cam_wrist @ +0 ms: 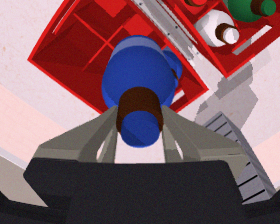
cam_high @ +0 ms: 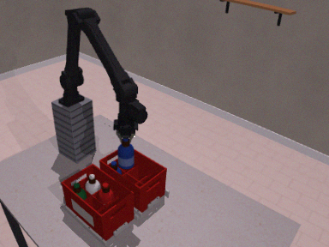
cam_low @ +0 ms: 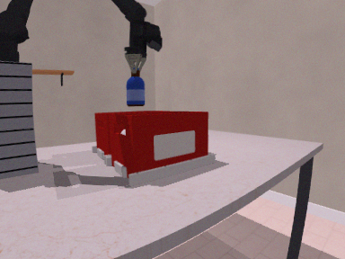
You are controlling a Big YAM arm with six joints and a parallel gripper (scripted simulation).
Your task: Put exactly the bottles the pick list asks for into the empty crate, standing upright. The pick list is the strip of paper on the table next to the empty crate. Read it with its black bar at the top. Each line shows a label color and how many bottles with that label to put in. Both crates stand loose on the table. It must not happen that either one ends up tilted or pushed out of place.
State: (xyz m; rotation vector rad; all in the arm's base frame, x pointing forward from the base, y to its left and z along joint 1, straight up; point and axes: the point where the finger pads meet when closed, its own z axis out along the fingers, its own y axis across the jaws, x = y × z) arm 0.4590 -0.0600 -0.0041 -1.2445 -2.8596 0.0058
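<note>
Wrist view: end effector (cam_wrist: 139,136) pinches the blue-labelled bottle (cam_wrist: 139,75) by its neck, hiding crate (cam_wrist: 75,41) compartments beneath.

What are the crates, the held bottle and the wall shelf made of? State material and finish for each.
Red crates: likely molded plastic, matte, with thin uniform walls and dividers.
Blue-labelled bottle in the gripper: probably plastic or glass; its body shows only flat colour, so that stays open. The neck is dark brown.
Wall shelf: looks like wood, an orange-brown board on dark brackets, possibly metal.
</note>
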